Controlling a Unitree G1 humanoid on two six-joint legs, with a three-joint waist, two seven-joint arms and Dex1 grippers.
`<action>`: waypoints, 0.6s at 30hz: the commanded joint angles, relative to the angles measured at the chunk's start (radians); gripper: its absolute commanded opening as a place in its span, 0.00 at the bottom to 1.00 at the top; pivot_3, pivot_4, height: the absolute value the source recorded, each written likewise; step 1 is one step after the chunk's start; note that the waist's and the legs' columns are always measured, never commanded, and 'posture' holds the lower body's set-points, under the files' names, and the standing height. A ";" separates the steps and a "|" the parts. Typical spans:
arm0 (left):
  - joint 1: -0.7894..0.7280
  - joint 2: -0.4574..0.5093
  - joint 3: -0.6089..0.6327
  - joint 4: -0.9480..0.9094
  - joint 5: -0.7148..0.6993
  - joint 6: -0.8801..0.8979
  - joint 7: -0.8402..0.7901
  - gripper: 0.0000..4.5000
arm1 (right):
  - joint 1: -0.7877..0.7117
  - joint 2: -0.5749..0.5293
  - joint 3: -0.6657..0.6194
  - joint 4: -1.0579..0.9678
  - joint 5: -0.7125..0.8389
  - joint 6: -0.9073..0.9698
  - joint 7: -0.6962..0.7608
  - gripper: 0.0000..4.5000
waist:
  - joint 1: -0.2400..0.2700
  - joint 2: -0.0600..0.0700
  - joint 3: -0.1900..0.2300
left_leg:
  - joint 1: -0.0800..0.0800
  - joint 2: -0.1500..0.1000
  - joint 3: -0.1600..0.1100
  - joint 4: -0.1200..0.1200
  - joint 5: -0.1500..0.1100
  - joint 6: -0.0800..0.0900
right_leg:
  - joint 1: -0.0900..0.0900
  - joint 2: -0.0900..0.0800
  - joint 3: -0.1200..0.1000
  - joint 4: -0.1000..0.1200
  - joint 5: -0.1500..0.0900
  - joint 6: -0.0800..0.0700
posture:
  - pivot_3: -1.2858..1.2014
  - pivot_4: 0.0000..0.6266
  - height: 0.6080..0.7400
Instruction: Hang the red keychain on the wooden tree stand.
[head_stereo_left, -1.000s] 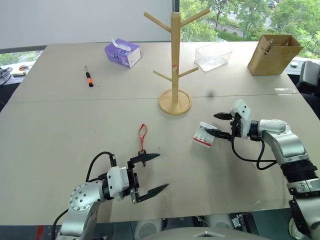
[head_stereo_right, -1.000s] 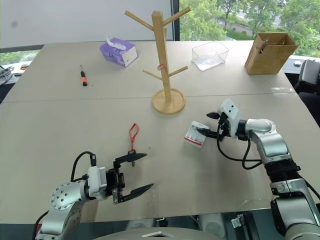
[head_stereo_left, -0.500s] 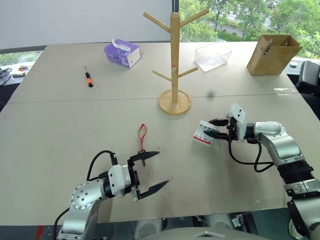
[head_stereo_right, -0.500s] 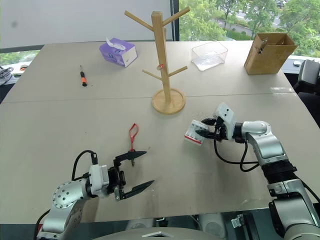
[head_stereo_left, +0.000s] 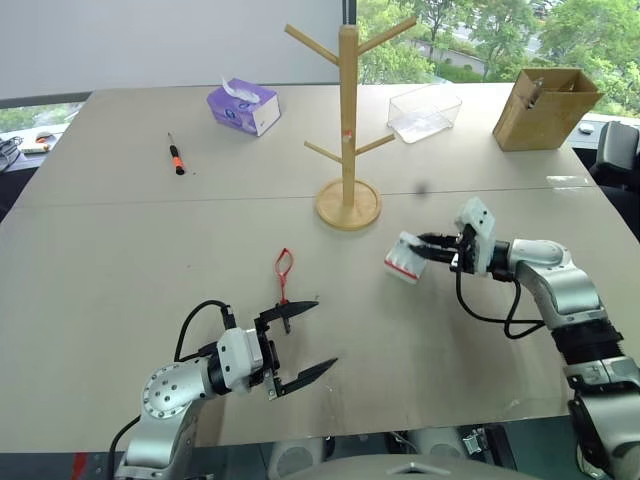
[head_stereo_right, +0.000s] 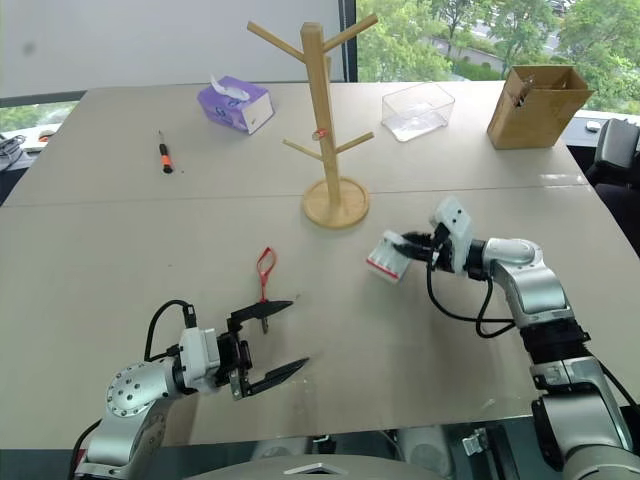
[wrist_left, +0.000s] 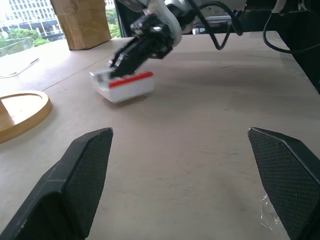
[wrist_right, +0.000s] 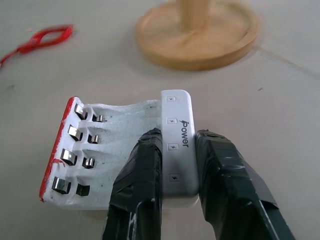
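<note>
The red keychain (head_stereo_left: 284, 270) lies flat on the table, its loop toward the wooden tree stand (head_stereo_left: 348, 120), which rises from a round base (head_stereo_left: 349, 205). My left gripper (head_stereo_left: 325, 333) is open and empty, just on the near side of the keychain. My right gripper (head_stereo_left: 428, 247) is shut on a white battery charger with a red edge (head_stereo_left: 402, 260), to the right of the stand's base. In the right wrist view both fingers (wrist_right: 141, 165) clamp the charger's end (wrist_right: 176, 145), with the keychain (wrist_right: 47, 37) and the stand's base (wrist_right: 200, 30) beyond.
At the back of the table are a purple tissue box (head_stereo_left: 244, 105), an orange-handled screwdriver (head_stereo_left: 176, 153), a clear plastic container (head_stereo_left: 425, 112) and a brown box (head_stereo_left: 545, 105). A seam crosses the table just behind the stand's base.
My right gripper has shut on the charger, which it stood open beside. The left gripper and the keychain have not moved.
</note>
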 joint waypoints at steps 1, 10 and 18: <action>-0.004 -0.010 0.003 -0.017 -0.007 -0.009 0.032 1.00 | -0.207 0.013 -0.146 0.248 -0.020 -0.037 -0.264 0.11 | -0.001 0.001 0.000 | 0.000 0.000 0.000 0.000 0.000 0.000 | 0.000 0.000 0.000 0.000 0.000 0.000 | 0.52 0.24 1.00; -0.010 -0.007 0.003 -0.018 0.000 -0.008 0.061 1.00 | -0.519 -0.028 -0.242 0.844 -0.114 -0.193 -0.630 0.11 | 0.001 0.001 0.000 | -0.001 -0.001 0.004 -0.001 0.001 -0.002 | -0.001 0.000 0.002 -0.001 0.000 0.000 | 0.52 0.24 1.00; -0.010 -0.010 -0.003 -0.025 0.007 -0.010 0.082 1.00 | -0.566 -0.039 -0.286 0.948 -0.120 -0.249 -0.660 0.38 | -0.018 0.003 0.001 | 0.000 0.000 0.004 -0.001 0.000 0.000 | -0.002 0.000 0.004 0.000 0.000 0.000 | 0.52 0.24 1.00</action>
